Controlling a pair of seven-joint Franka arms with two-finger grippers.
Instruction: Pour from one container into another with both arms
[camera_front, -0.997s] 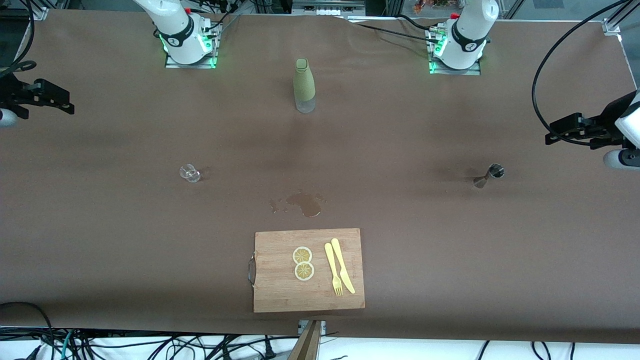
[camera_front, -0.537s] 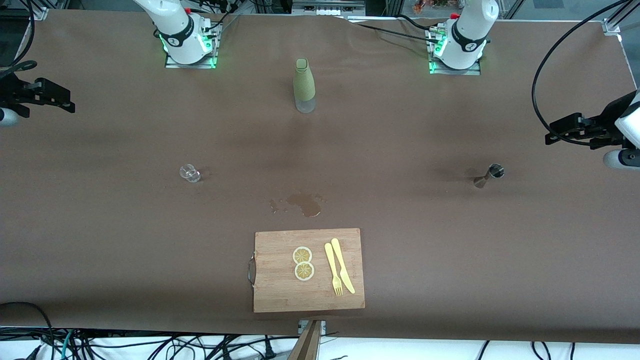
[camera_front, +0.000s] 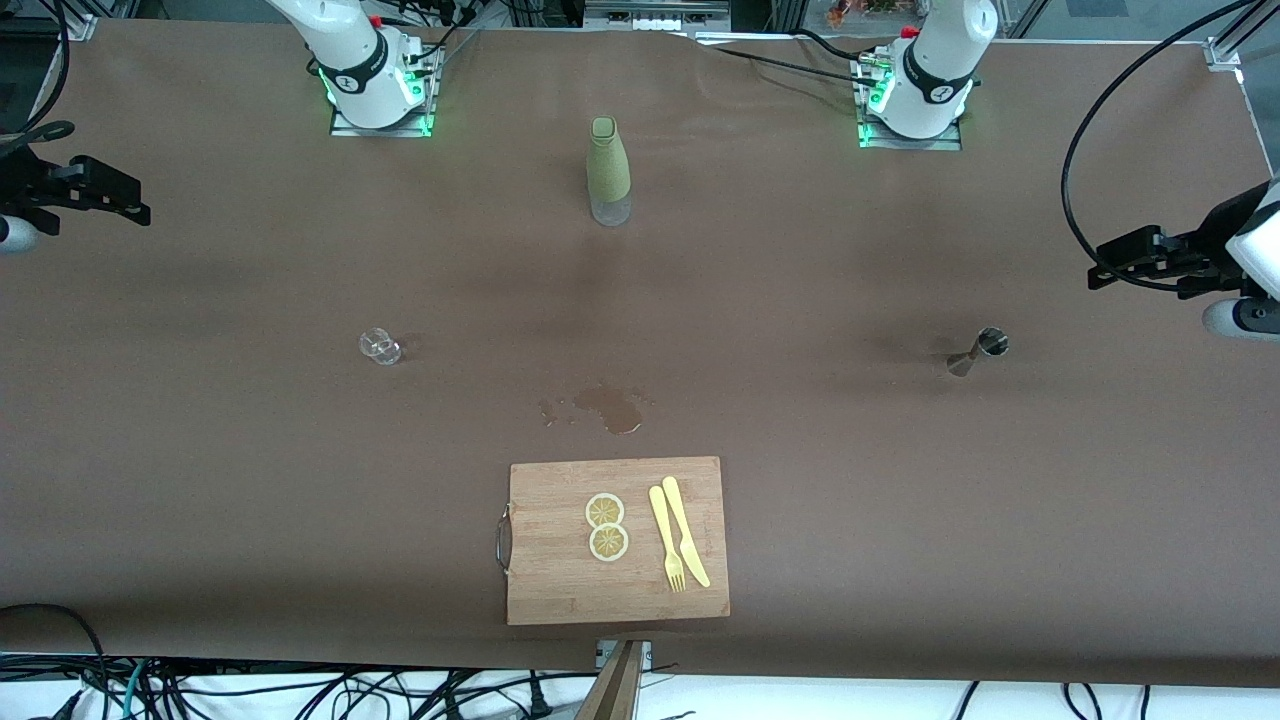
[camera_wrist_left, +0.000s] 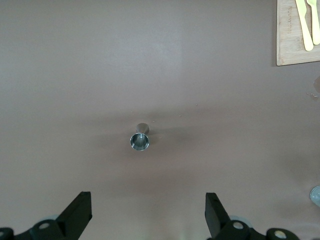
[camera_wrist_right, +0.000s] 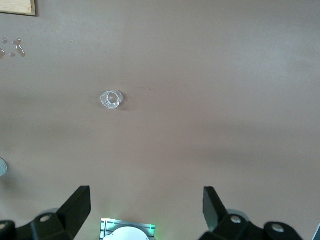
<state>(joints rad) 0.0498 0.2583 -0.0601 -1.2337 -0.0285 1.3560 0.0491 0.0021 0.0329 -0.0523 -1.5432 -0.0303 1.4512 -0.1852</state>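
A small clear glass (camera_front: 380, 347) stands toward the right arm's end of the table and shows in the right wrist view as the glass (camera_wrist_right: 111, 99). A metal jigger (camera_front: 980, 350) stands upright toward the left arm's end and appears again as the jigger (camera_wrist_left: 140, 139). My left gripper (camera_front: 1110, 265) hangs high over its end of the table, open and empty (camera_wrist_left: 148, 215). Over the other end my right gripper (camera_front: 125, 195) is also high, open and empty (camera_wrist_right: 146, 207). Neither touches anything.
A green-sleeved bottle (camera_front: 609, 172) stands between the two arm bases. A wet spill (camera_front: 605, 408) lies mid-table. Nearer the front camera is a wooden cutting board (camera_front: 560, 580) with two lemon slices (camera_front: 606, 526), a yellow fork (camera_front: 665, 540) and a knife (camera_front: 686, 530).
Both grippers have drifted by only a few pixels. Nothing on the table has moved.
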